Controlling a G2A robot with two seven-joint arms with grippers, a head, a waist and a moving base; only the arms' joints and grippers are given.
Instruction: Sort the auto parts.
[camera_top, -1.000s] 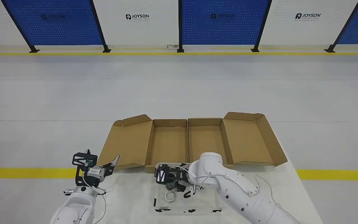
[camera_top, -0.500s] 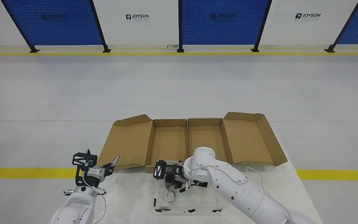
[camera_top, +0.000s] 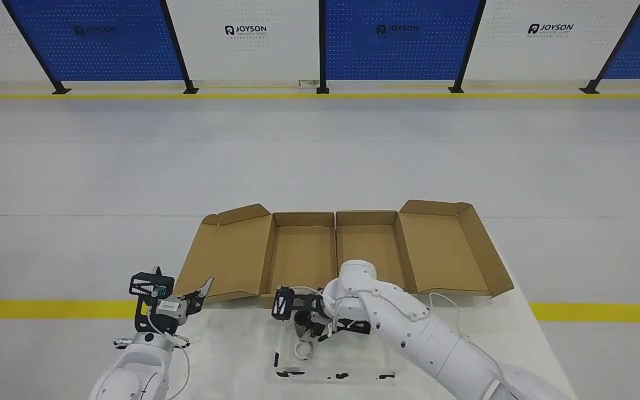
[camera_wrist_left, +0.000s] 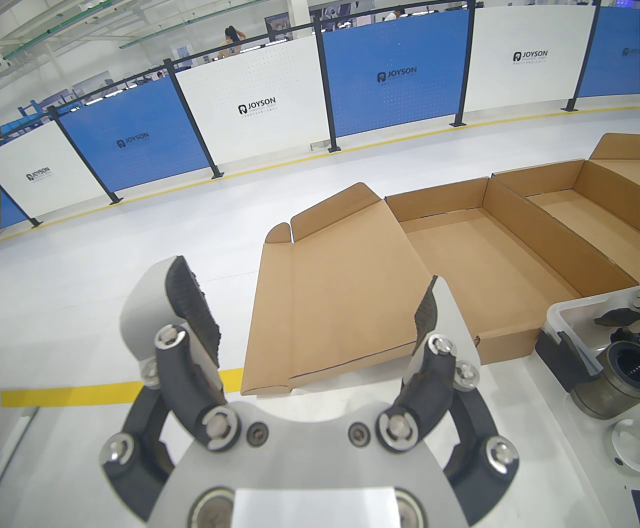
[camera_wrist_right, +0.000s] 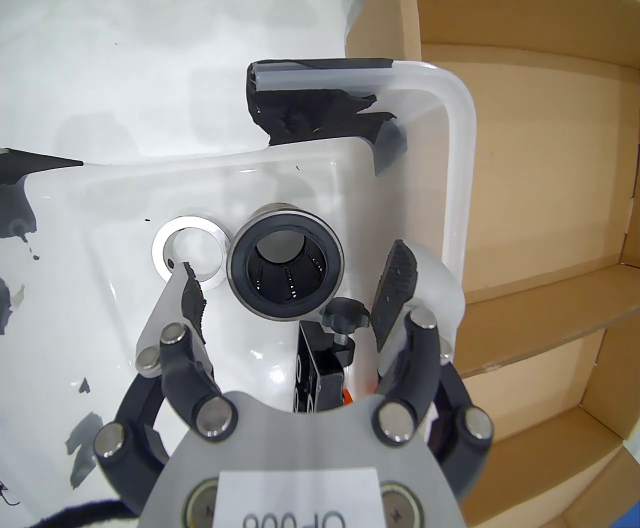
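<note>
The right gripper (camera_wrist_right: 292, 272) is hovering over the clear plastic bin (camera_wrist_right: 457, 150) with its fingers spread wide and gripping nothing. Below it, the grey steel cylindrical bearing with a black end ring (camera_wrist_right: 285, 267) is standing in the bin just beside a flat silver metal ring (camera_wrist_right: 187, 250). The left gripper (camera_wrist_left: 306, 295) is hanging open and empty near the brown cardboard box (camera_wrist_left: 345, 300).

This is looking like a factory hall: blue and white perforated partition panels on black posts (camera_top: 400, 40) are fencing the far side, yellow painted lines (camera_top: 300, 96) crossing the pale smooth floor (camera_top: 300, 160).
</note>
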